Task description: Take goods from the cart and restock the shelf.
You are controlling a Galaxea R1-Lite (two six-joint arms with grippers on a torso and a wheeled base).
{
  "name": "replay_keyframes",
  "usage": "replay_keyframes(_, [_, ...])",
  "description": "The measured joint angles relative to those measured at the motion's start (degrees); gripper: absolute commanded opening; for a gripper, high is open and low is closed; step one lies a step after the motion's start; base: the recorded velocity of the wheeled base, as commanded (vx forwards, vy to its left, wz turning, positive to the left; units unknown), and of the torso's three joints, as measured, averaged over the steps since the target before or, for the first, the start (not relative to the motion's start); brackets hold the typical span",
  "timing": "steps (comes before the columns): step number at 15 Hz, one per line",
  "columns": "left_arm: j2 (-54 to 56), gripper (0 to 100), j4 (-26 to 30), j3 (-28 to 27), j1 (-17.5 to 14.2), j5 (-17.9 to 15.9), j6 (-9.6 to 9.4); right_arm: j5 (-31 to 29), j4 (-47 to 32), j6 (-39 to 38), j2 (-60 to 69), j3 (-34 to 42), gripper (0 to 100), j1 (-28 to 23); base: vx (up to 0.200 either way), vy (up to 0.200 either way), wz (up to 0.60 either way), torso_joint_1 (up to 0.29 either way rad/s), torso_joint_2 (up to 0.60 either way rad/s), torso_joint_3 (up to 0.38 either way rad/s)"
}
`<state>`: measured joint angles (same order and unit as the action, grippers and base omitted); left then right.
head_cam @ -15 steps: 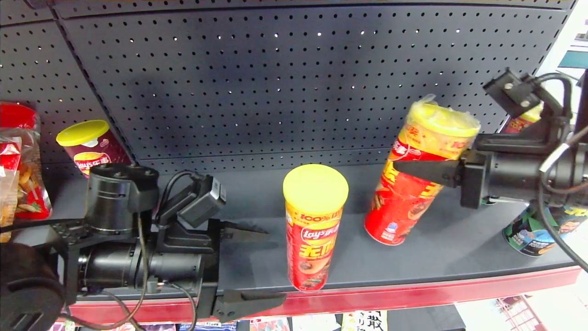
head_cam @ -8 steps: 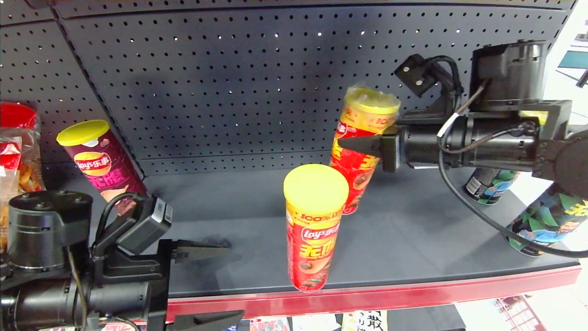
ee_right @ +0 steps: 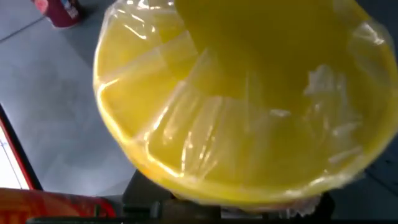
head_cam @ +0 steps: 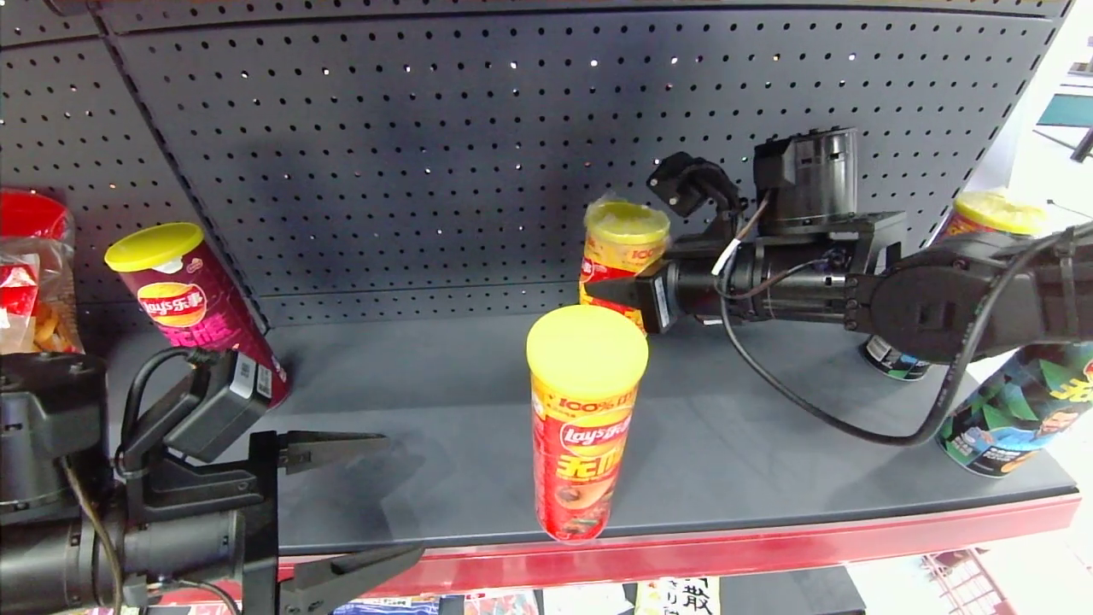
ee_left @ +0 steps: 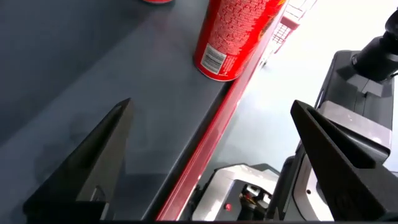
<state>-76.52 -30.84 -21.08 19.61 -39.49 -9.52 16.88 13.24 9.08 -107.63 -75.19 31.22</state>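
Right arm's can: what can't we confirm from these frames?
- Whether the held can has its base on the shelf: head view, the front can covers its lower half.
- Far finger of the right gripper: head view, behind the held can; right wrist view, the lid blocks it.
- The green can: head view, top behind the right arm, cut by the edge.

back can (head_cam: 622, 246) (ee_right: 249, 106): red tube, yellow lid under clear wrap, near upright, clamped in right gripper (head_cam: 611, 285) at the rear of the shelf (head_cam: 768, 444), base hidden | front can (head_cam: 584, 427) (ee_left: 233, 34): same red tube, yellow lid, upright at shelf's front edge, standing free
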Motion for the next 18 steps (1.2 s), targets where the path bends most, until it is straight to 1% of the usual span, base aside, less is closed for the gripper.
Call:
replay_keyframes(4, [0.17, 100, 0.02, -0.11, -0.07, -0.01, 0.02, 0.00, 2.04, -0.09, -1.35, -0.33, 0, 0.52, 0.000, 0.000, 0.00, 0.000, 0.00, 0.000])
replay_keyframes(18, [-0.29, 100, 0.02, -0.06, 0.00, -0.06, 0.05, -0.22, 1.84, -1.58, 0.33, -1.12, 0, 1.55, 0.000, 0.000, 0.00, 0.000, 0.00, 0.000])
